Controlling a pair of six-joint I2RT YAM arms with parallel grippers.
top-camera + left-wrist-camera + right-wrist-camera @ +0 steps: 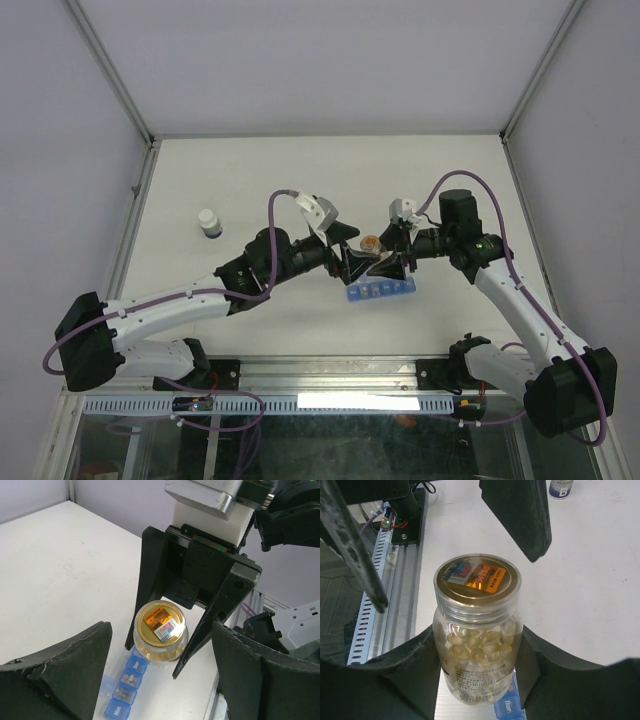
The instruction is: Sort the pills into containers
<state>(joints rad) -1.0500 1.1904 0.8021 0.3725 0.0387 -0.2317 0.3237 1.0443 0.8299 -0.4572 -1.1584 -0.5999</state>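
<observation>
Two robot arms meet at the middle of a white table (250, 180) over one pill bottle (477, 645) and one blue organiser strip (380, 291). The right hand (388, 262) grips the clear bottle by its sides, a finger pressed against each flank. The bottle is packed with pale pills and capped with a gold lid bearing a sticker. The left hand (352, 255) faces it with its two fingers spread wide, touching nothing. The strip lies flat on the table just below the two hands, near the front edge. It is a single row of lidded compartments, four of them showing in the left wrist view. The bottle is held up in the air, well above the table. One small white bottle (209, 222) stands well apart to the left.
</observation>
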